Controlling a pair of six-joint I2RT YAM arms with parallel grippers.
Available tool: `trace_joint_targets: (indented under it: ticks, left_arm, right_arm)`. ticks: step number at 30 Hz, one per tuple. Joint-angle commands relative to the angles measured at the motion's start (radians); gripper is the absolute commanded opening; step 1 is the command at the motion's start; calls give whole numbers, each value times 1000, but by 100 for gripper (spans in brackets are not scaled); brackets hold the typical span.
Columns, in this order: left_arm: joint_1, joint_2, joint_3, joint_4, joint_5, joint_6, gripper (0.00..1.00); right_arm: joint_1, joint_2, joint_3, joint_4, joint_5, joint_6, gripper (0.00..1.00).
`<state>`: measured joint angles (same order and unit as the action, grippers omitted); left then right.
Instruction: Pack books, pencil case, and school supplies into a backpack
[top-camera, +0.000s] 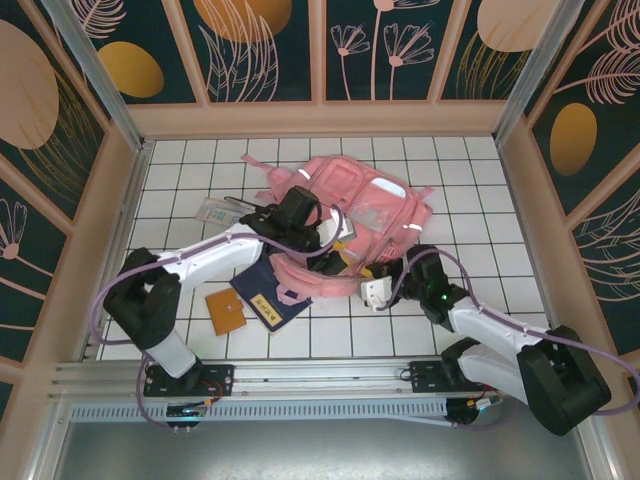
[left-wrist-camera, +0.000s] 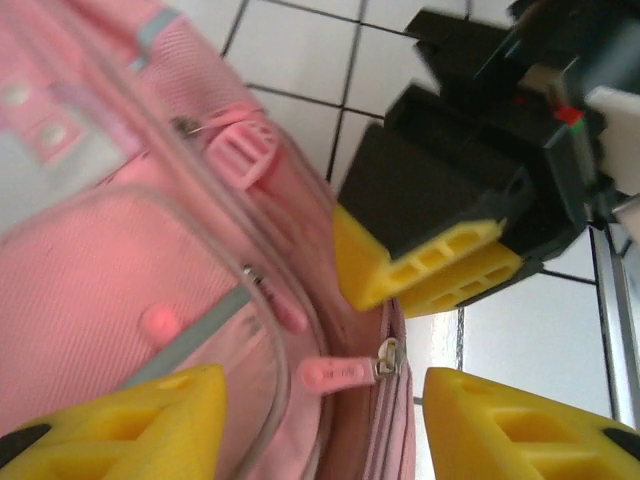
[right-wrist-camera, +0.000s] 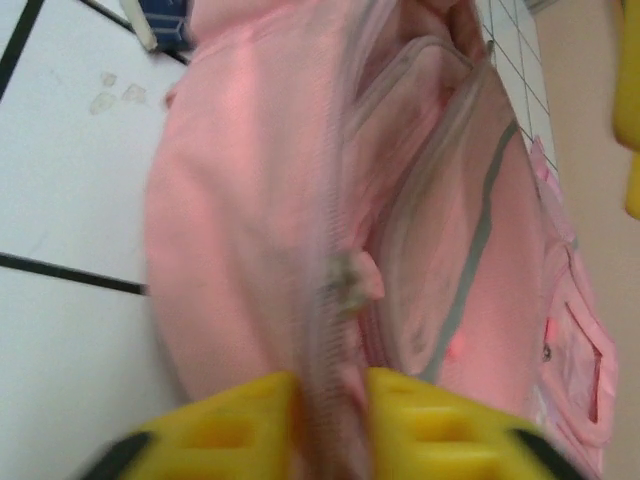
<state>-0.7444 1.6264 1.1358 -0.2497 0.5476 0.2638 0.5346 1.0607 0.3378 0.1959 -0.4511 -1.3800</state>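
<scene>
Backpack (top-camera: 375, 210) fabric looks limp; zipper pull (left-wrist-camera: 338, 375) suits the wide left gripper (left-wrist-camera: 322, 405); right gripper (right-wrist-camera: 335, 415) narrowly straddles the seam (right-wrist-camera: 335, 230), hold unclear.

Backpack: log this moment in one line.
backpack: lying on table | left gripper: open, at zipper pull | right gripper: straddling zipper seam

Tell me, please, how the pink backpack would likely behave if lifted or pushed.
Probably floppy: the backpack lies slumped and creased, so it should sag when lifted. Its fabric bunches beside the zipper pull, so a push would likely crumple it rather than slide it.
</scene>
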Motion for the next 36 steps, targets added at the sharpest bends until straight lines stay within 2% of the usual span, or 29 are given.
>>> trace_joint_targets:
  ticks: [1, 2, 5, 7, 10, 12, 13, 14, 18, 21, 25, 29, 36]
  left_arm:
    - [24, -104, -25, 2, -237, -420, 59]
    - [25, -114, -8, -54, -327, -504, 58]
    - [24, -129, 19, -216, -472, -785, 57]
    - [24, -146, -33, -258, -461, -993, 54]
    - [23, -194, -217, -161, -341, -1275, 49]
    - [23, -229, -323, -87, -287, -1413, 46]
    - [22, -248, -354, -77, -298, -1450, 46]
    - [22, -261, -370, -80, -314, -1463, 46]
    - [22, -246, -360, -115, -362, -1443, 50]
    - [23, -216, -368, -37, -320, -1449, 51]
    - [22, -172, -352, -7, -296, -1419, 50]
    - [22, -152, -348, -14, -301, -1384, 49]
    - [23, -158, -397, 39, -303, -1405, 49]
  right_arm:
    - [46, 53, 256, -350, -77, 91, 59]
    - [53, 60, 307, -436, -110, 117, 62]
    - [26, 136, 513, -771, -225, 203, 63]
    - [18, 172, 557, -797, -238, 308, 65]
    - [-26, 247, 598, -735, -315, 543, 66]
    - [-35, 317, 653, -726, -365, 720, 58]
    - [-33, 360, 687, -733, -369, 814, 50]
    - [-24, 388, 709, -726, -329, 947, 46]
    - [34, 413, 719, -720, -26, 1426, 43]
    - [44, 460, 780, -866, 31, 1594, 42]
    - [88, 489, 782, -938, 8, 1588, 42]
    - [70, 565, 775, -996, -8, 1517, 44]
    - [85, 655, 791, -950, -64, 1445, 43]
